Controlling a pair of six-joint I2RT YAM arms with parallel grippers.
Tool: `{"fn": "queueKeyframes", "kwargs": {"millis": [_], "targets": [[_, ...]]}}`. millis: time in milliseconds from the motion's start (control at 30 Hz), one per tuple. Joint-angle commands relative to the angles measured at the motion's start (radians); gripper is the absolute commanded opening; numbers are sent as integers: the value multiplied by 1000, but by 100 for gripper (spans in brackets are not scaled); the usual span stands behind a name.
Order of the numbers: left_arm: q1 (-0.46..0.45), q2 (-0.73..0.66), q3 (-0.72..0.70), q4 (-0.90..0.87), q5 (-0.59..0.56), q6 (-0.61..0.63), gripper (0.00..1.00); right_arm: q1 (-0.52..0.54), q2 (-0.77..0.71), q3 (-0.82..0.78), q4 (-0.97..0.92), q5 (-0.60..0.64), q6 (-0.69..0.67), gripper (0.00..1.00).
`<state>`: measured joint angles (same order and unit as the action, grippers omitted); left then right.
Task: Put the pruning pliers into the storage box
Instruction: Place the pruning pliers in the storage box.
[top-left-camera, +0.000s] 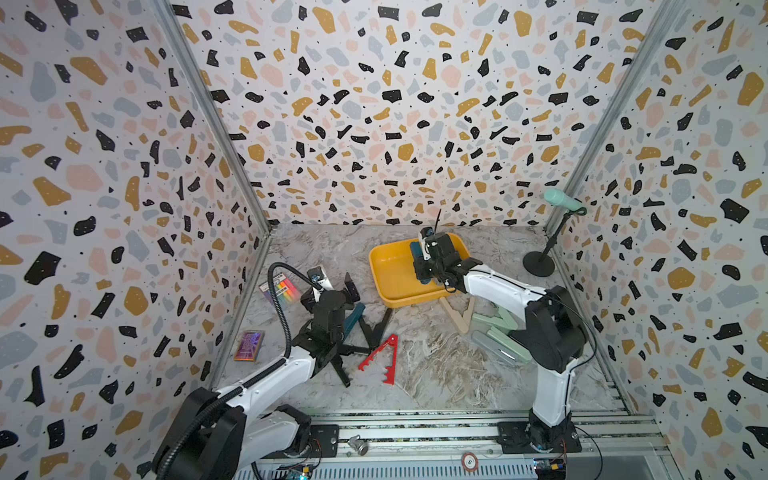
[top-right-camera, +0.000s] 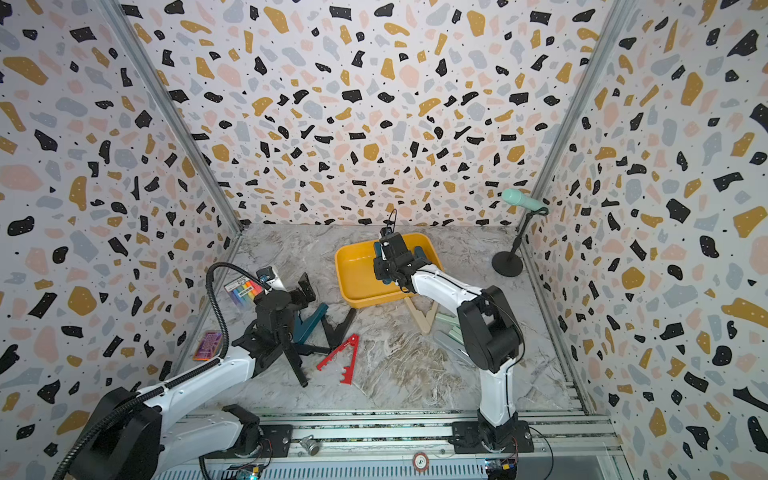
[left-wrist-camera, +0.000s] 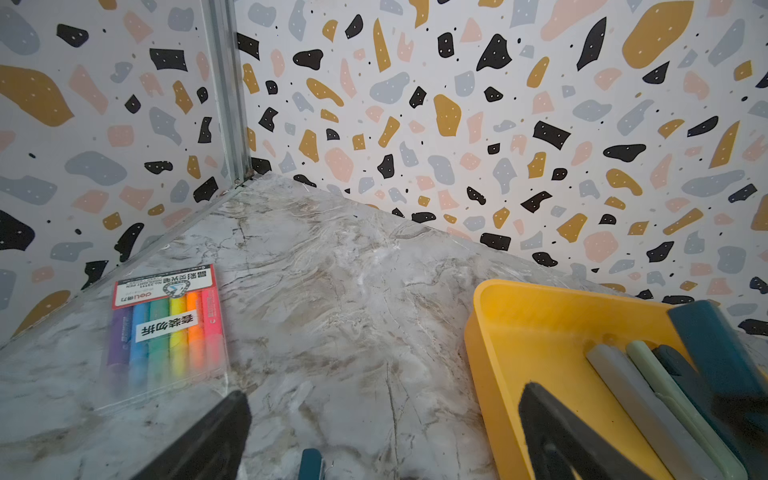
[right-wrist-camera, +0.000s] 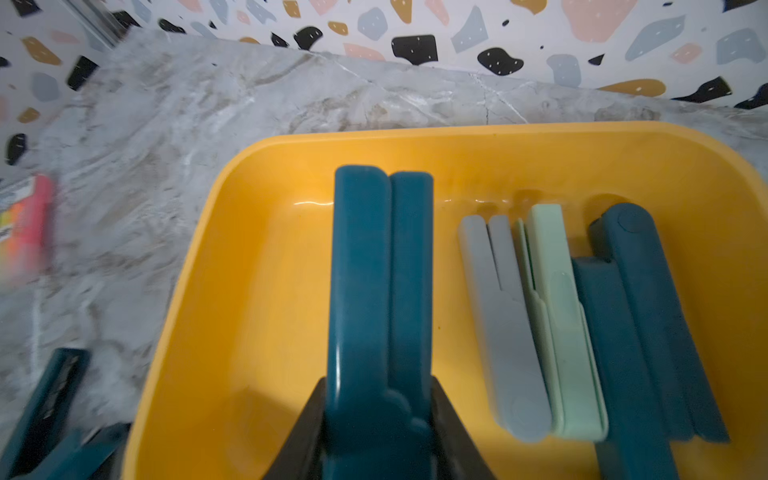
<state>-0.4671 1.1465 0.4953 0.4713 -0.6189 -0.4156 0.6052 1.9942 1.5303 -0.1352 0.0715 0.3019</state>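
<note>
Toward twelve o'clock of the marble table (top-left-camera: 436, 374), the storage box (top-left-camera: 392, 274) is seen. Above its floor the right gripper (right-wrist-camera: 378, 419) is clenched on dark teal pruning pliers (right-wrist-camera: 380, 270), whose arms are pressed together. Grey pliers (right-wrist-camera: 503, 332), mint pliers (right-wrist-camera: 561, 324) and a second teal pair (right-wrist-camera: 648, 324) are laid side by side in the box. At nine o'clock the left gripper (left-wrist-camera: 386, 395) is spread wide, with nothing held. Red pliers (top-left-camera: 382, 357) at seven o'clock and beige pliers (top-left-camera: 459, 316) at three o'clock are seen on the table.

Mint pliers (top-left-camera: 492, 321) partly behind the right arm (top-left-camera: 548, 328); rainbow packet (right-wrist-camera: 25, 224) blurry.
</note>
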Motion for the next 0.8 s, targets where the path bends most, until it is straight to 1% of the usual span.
{"fn": "queueKeyframes", "kwargs": {"millis": [0, 200, 400, 500, 533, 633, 700, 767], "targets": [[-4, -14, 7, -1, -18, -2, 99, -11, 62, 105, -81, -11, -42, 13], [-5, -4, 14, -3, -25, 4, 99, -35, 181, 206, -136, -26, -50, 14], [-4, 38, 40, 0, -7, 0, 99, -36, 222, 205, -133, -25, -73, 15], [-5, 47, 46, 0, -6, 0, 99, -46, 246, 212, -145, -21, -74, 18], [-4, 45, 47, 0, -6, 1, 99, -49, 251, 216, -148, -21, -74, 20], [-5, 45, 49, -3, -9, 2, 99, -53, 269, 224, -158, -19, -80, 35], [-4, 45, 47, -5, -9, 3, 99, -53, 281, 232, -169, -21, -82, 41], [-5, 46, 47, -5, -10, 2, 99, -52, 287, 237, -170, -28, -83, 43]]}}
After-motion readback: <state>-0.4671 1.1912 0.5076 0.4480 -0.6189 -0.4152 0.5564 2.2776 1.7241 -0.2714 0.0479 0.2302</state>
